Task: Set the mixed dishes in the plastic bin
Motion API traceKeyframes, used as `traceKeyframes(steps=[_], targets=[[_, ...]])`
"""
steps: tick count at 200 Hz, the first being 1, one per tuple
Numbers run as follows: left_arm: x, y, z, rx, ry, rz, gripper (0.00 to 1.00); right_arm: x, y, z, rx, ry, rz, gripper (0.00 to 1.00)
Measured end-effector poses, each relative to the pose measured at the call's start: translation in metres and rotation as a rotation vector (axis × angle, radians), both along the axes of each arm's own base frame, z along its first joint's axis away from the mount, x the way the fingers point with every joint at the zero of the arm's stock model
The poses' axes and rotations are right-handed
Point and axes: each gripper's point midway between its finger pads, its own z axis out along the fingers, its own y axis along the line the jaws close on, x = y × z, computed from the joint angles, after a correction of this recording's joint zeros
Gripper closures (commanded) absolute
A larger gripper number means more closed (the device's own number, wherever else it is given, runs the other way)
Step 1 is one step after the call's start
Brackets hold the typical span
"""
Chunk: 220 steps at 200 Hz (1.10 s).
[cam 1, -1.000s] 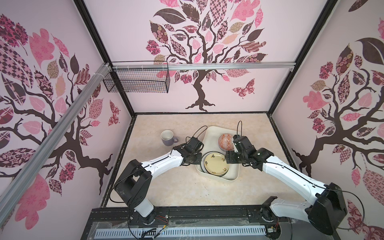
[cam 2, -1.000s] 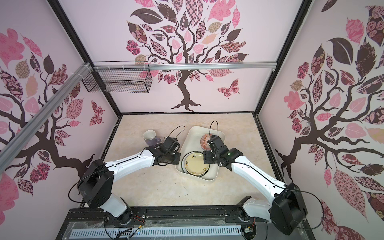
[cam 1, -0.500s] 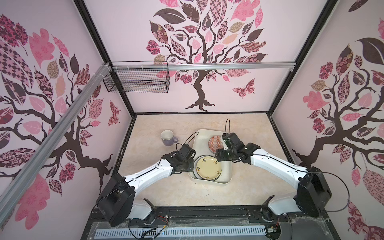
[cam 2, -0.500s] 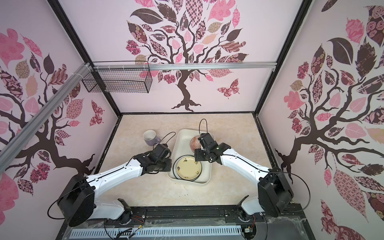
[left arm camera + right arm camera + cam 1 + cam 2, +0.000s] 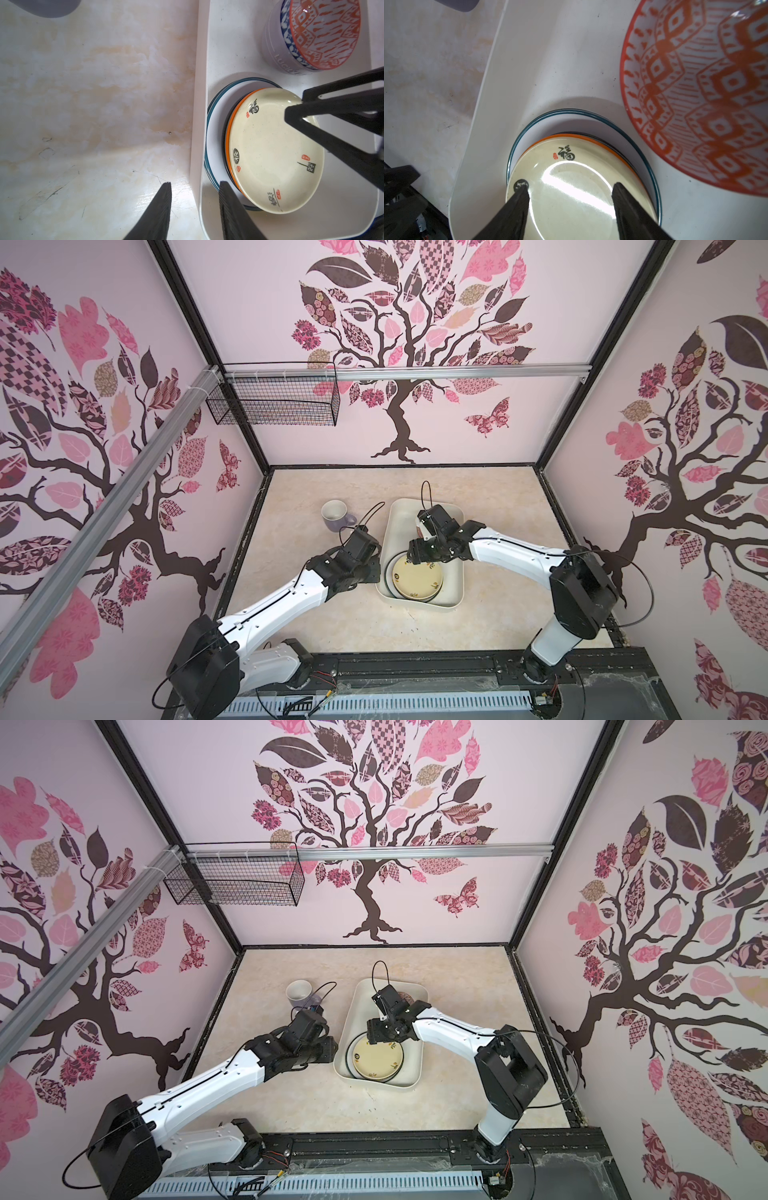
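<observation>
The plastic bin (image 5: 451,572) (image 5: 415,1052) lies mid-table. It holds a stack of plates topped by a cream lettered plate (image 5: 415,577) (image 5: 274,149) (image 5: 571,197), with orange, black and ringed white plates beneath. An orange-patterned bowl (image 5: 324,35) (image 5: 706,93) sits nested in the lavender bowl (image 5: 274,52) at the bin's far end. The lavender mug (image 5: 334,514) (image 5: 299,992) stands on the table left of the bin. My left gripper (image 5: 195,182) (image 5: 376,572) is open astride the bin's left wall. My right gripper (image 5: 571,186) (image 5: 415,558) is open just above the cream plate, holding nothing.
A black wire basket (image 5: 274,404) hangs high on the back left rail. Patterned walls close in the marbled table (image 5: 316,626) on three sides. The right arm (image 5: 511,556) crosses over the bin's right wall.
My left gripper has opened off the bin's left wall. The bin has slid a little to the left. My right gripper has moved from beside the bowls to over the plate stack.
</observation>
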Motion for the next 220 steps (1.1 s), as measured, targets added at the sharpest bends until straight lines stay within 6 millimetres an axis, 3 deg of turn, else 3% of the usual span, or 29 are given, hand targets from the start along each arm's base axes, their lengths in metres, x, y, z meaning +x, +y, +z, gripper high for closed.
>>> traceKeyframes(steps=[30, 89, 162, 220], targets=[[0.002, 0.004, 0.002, 0.000, -0.010, 0.014, 0.58, 0.008, 0.007, -0.007, -0.003, 0.006, 0.000, 0.34], [0.001, 0.003, -0.015, 0.028, 0.035, 0.007, 0.59, 0.023, 0.011, -0.016, -0.039, -0.009, -0.020, 0.35], [0.005, 0.005, -0.026, 0.034, 0.069, 0.013, 0.60, 0.034, -0.002, -0.023, -0.080, -0.016, -0.059, 0.37], [0.006, 0.007, -0.037, 0.049, 0.100, 0.008, 0.60, 0.054, -0.029, -0.031, -0.095, 0.001, -0.129, 0.37]])
